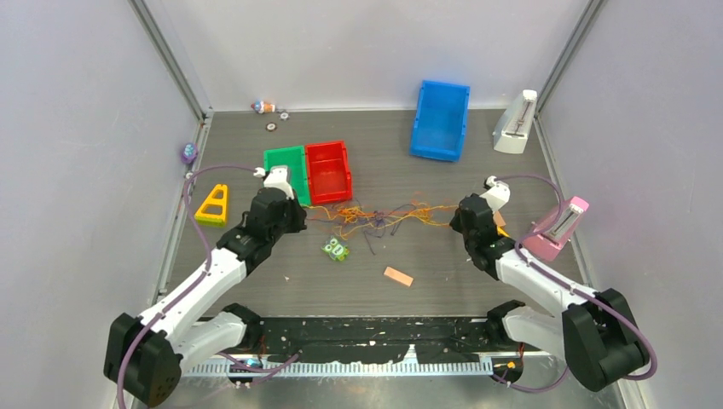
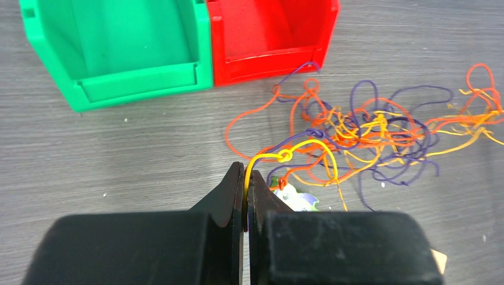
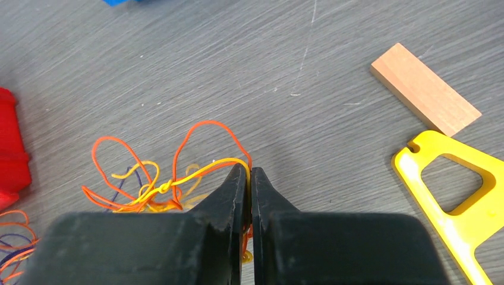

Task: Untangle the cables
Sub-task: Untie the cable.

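Note:
The cables [image 1: 375,217] are a tangle of thin orange, red, yellow and dark purple strands stretched across the table between my two grippers. In the left wrist view the tangle [image 2: 368,127] lies right of the fingers. My left gripper [image 2: 246,173] is shut on a yellow strand with a knot just past the tips; it shows in the top view [image 1: 297,223] at the tangle's left end. My right gripper [image 3: 248,173] is shut on yellow and orange strands [image 3: 154,187] that trail off to the left; it shows in the top view [image 1: 456,221] at the right end.
A green bin [image 1: 286,166] and a red bin [image 1: 329,170] stand just behind the tangle. A blue bin [image 1: 441,119] sits at the back. A yellow triangle [image 1: 213,204], a small green printed piece [image 1: 336,250], a wooden block [image 1: 398,276], a pink metronome [image 1: 558,228] and a white one [image 1: 516,123] lie around.

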Motion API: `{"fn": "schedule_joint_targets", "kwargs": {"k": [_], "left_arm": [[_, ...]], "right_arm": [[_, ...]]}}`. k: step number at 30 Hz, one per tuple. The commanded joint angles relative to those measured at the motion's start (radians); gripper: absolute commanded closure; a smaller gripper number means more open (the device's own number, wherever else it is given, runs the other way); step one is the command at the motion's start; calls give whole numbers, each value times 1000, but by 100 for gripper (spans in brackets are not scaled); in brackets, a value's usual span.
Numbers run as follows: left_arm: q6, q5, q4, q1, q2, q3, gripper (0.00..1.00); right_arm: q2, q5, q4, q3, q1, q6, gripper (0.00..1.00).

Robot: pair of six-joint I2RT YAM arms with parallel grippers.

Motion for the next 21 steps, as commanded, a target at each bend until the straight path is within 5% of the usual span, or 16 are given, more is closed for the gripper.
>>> {"fn": "schedule_joint_targets", "kwargs": {"k": [1, 5, 10, 14, 21], "left_arm": [[82, 108, 94, 7, -51, -20, 100], [111, 370, 164, 6, -6, -23, 100], [113, 416, 189, -8, 30, -34, 100], [122, 425, 205, -14, 28, -44, 100], [191, 419, 161, -26, 55, -13, 100]], "right_arm": [[-60, -31, 94, -26, -6, -72, 95], [-106, -216, 250, -87, -6, -153, 84], [-148, -399, 476, -178, -7, -202, 32], [-115, -559, 572, -185, 0, -222, 21], [-14, -625, 607, -123, 91, -281, 16]]}}
